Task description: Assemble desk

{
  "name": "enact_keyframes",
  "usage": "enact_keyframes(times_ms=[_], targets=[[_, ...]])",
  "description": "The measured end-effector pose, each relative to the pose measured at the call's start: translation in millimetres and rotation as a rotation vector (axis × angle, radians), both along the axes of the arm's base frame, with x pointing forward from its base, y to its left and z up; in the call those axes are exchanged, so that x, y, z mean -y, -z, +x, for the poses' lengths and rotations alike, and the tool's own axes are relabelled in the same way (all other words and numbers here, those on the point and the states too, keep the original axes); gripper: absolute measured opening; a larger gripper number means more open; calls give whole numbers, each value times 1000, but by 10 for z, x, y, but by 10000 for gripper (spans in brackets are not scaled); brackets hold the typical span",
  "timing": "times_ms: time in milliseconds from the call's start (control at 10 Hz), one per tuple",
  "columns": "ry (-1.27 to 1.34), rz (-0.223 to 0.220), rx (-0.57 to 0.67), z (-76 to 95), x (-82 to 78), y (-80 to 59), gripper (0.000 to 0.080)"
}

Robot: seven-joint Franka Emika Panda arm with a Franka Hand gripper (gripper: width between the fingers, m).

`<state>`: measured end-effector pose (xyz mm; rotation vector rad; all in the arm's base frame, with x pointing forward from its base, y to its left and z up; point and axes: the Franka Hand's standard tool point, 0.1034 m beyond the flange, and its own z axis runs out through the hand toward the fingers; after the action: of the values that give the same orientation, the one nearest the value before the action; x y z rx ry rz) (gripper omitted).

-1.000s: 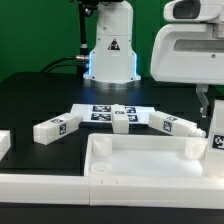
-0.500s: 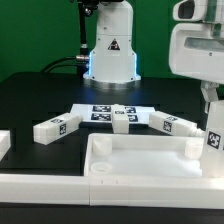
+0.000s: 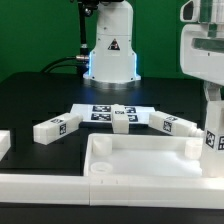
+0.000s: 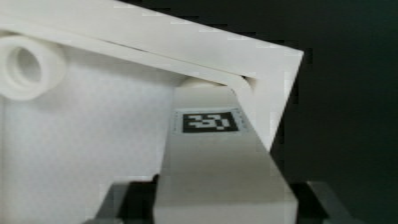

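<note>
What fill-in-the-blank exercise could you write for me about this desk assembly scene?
1. The leg in the gripper carries a black-and-white ___.
2. This leg stands upright in a ___ of the desk panel.
3. The robot pedestal behind the marker board bears a warning sticker shaped like a ___.
Missing words: tag; corner; triangle.

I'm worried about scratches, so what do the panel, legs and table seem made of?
Panel: likely white plastic, smooth and slightly glossy, with a moulded rim. Legs: apparently the same white plastic, carrying black-and-white tags. Table: black and matte; whether cloth, mat or paint I cannot tell.
</note>
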<state>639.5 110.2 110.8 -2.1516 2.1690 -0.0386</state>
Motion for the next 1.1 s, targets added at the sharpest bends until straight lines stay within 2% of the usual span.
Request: enact_keyframes(times_ms=[200,700,800,900,1000,1100], targets=[[335,24,12,32,-55,-14,288],[298,26,23,28,-85,-13,289],[294,25,24,27,-89,-13,527],[276,23,24,28,-114,-21,527],[226,23,25,34,-198,-70,624],[185,33,44,64,-267,-206,642]])
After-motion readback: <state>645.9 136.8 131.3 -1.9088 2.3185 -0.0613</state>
